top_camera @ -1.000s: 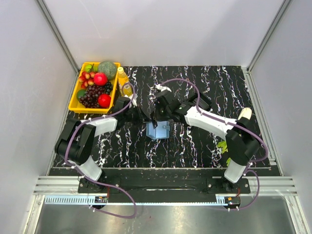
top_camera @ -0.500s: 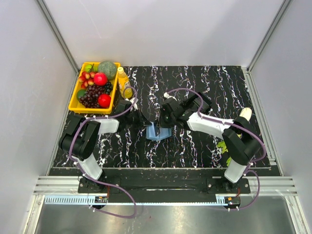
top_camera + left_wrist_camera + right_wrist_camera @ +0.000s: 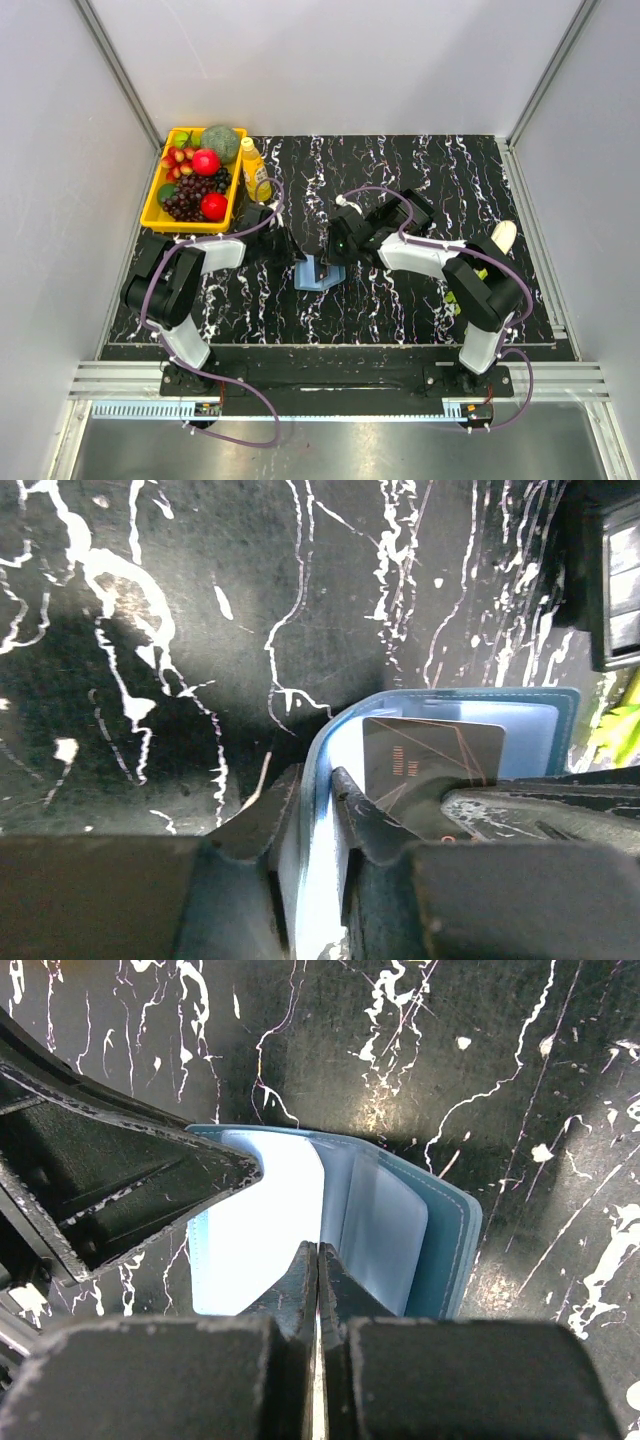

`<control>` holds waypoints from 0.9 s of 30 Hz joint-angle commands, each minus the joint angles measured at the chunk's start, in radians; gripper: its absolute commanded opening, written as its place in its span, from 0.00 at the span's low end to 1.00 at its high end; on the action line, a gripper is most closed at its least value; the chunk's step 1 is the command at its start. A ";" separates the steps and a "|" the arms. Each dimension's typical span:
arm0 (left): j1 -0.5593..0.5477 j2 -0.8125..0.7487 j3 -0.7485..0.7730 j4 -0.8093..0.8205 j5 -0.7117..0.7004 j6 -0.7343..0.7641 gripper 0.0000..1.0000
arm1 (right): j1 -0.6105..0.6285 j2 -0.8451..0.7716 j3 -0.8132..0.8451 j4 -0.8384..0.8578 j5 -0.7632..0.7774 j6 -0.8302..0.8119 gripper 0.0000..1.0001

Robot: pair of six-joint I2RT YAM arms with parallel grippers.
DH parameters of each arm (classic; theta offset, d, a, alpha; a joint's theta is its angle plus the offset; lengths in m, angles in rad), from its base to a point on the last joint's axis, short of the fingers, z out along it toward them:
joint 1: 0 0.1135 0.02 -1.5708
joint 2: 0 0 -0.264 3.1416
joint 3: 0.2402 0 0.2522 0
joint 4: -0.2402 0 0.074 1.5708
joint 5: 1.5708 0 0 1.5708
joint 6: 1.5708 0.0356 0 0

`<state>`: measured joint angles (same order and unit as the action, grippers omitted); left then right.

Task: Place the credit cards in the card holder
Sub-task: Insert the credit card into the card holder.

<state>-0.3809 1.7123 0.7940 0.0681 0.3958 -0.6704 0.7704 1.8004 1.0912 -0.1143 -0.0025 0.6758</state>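
Note:
The blue card holder [image 3: 318,274] lies open on the black marbled table between the two grippers. My left gripper [image 3: 292,252] is shut on one flap of the card holder [image 3: 535,735], the thin blue flap pinched between the jaws [image 3: 316,785]. A dark credit card [image 3: 430,755] with orange lines stands in the light blue inside of the holder. My right gripper [image 3: 335,250] is shut on that card, seen edge-on, and holds it over the holder's open pockets [image 3: 390,1230]. In its wrist view the right gripper [image 3: 318,1255] has the left gripper's finger to its left.
A yellow tray [image 3: 150,210] of fruit stands at the back left, with a yellow bottle [image 3: 255,170] beside it. A banana [image 3: 503,236] and a green item [image 3: 458,298] lie at the right. A black boxy object [image 3: 610,580] sits beyond the holder.
My right gripper has moved nearer and down onto the card holder with the card. The holder has shifted slightly toward me. The left gripper keeps its hold.

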 commanded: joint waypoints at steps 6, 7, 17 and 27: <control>0.004 -0.071 0.085 -0.132 -0.094 0.060 0.55 | -0.002 0.016 -0.024 -0.010 0.061 -0.041 0.00; 0.002 -0.083 0.091 -0.142 -0.095 0.061 0.55 | -0.003 0.016 -0.021 -0.013 0.065 -0.042 0.00; -0.050 -0.200 0.122 -0.203 -0.079 -0.058 0.44 | -0.003 0.022 -0.010 -0.024 0.072 -0.044 0.00; -0.105 -0.085 0.037 -0.073 -0.098 -0.123 0.21 | -0.003 0.005 -0.011 -0.025 0.065 -0.048 0.00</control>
<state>-0.4747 1.5749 0.8673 -0.0856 0.3267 -0.7464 0.7704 1.8011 1.0786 -0.1009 0.0151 0.6556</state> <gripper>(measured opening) 0.239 0.010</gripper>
